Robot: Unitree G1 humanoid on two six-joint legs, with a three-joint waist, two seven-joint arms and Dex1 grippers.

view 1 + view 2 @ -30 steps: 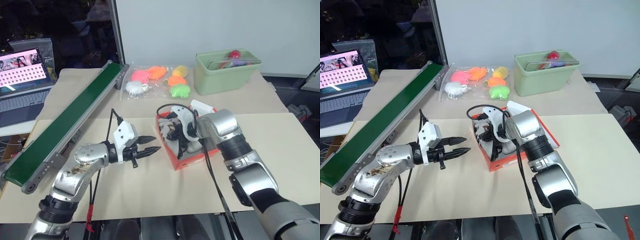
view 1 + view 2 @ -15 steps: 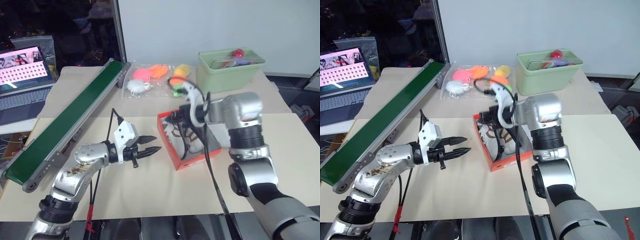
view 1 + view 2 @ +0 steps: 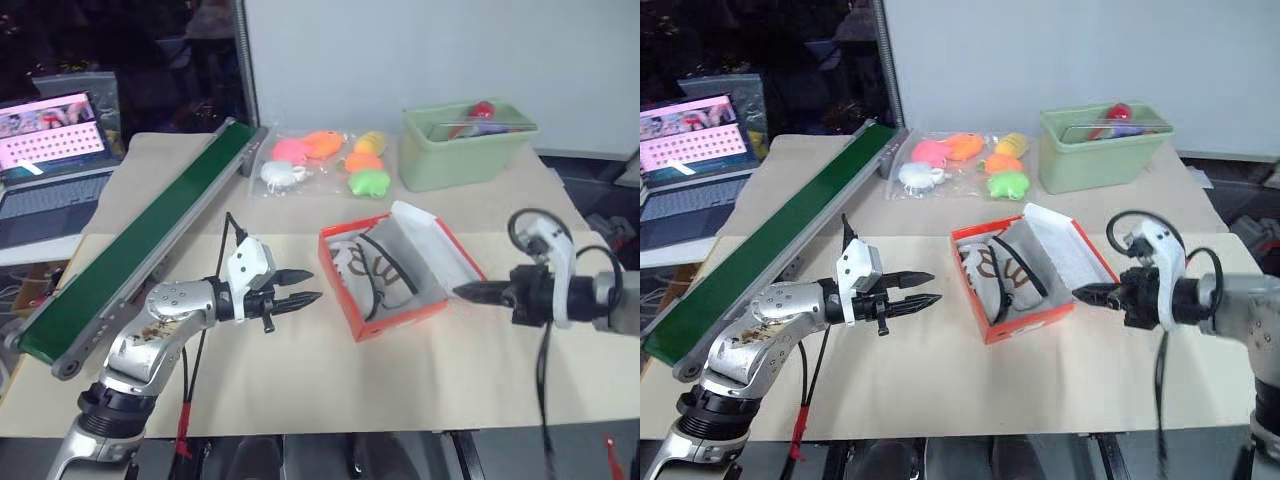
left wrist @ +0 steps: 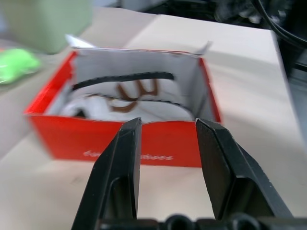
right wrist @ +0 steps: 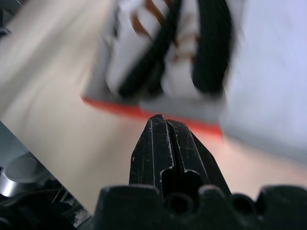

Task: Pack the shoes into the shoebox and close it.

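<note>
Left gripper (image 3: pixel 312 286) parked left of the shoebox (image 3: pixel 400 272), fingers partly apart, holding nothing, aimed at the box wall, likely ready to steady it. Shoes (image 3: pixel 362 272) already inside shoebox, lid flap (image 3: pixel 437 250) up on the right side, closing not yet done. Right gripper (image 3: pixel 462 292) right of shoebox, pinched tight, empty, tip toward the flap. Beige table (image 3: pixel 330 380); conveyor (image 3: pixel 150 240) and laptop (image 3: pixel 55 150) left of shoebox, toy bag (image 3: pixel 325 165) and green bin (image 3: pixel 465 145) behind.
</note>
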